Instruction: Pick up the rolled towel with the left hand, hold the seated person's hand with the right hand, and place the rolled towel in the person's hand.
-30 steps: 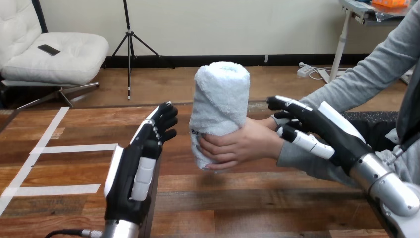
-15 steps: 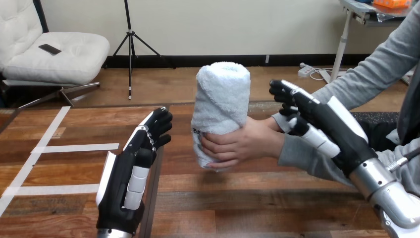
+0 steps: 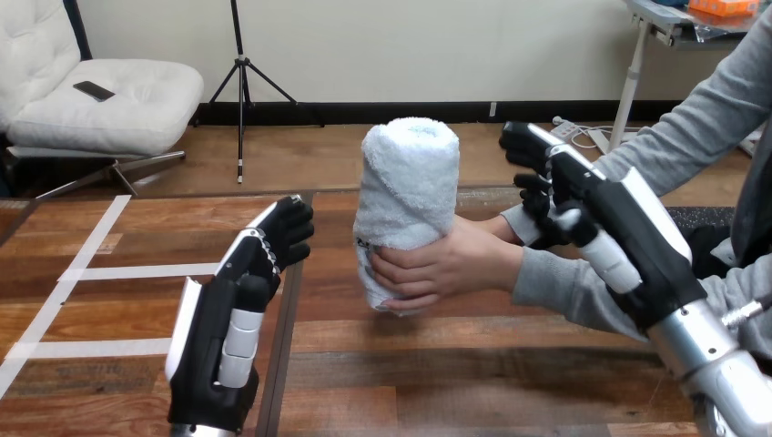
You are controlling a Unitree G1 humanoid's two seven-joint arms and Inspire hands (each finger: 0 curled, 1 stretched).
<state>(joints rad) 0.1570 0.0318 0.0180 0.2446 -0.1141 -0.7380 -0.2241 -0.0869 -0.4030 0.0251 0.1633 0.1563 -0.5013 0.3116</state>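
the rolled towel [image 3: 407,196] stands upright over the table [image 3: 473,364], gripped near its lower end by the person's hand [image 3: 446,269]. the left hand [image 3: 228,328] hovers to its left, apart from it, fingers loosely bent and empty. the right hand [image 3: 605,228] hangs over the person's sleeve [image 3: 564,291], fingers loosely spread, gripping nothing.

Not much besides the wooden table [image 3: 473,364]: dark reddish-brown planks, lots of grain, a bit of shine. Its left part has white tape stuck on. One long strip [image 3: 94,237] runs diagonally from the far edge toward the near left corner. Two shorter strips branch off it to the right, a far one [image 3: 137,271] and a near one [image 3: 100,348], roughly parallel. A dark seam [image 3: 278,364] cuts through the tabletop front to back.
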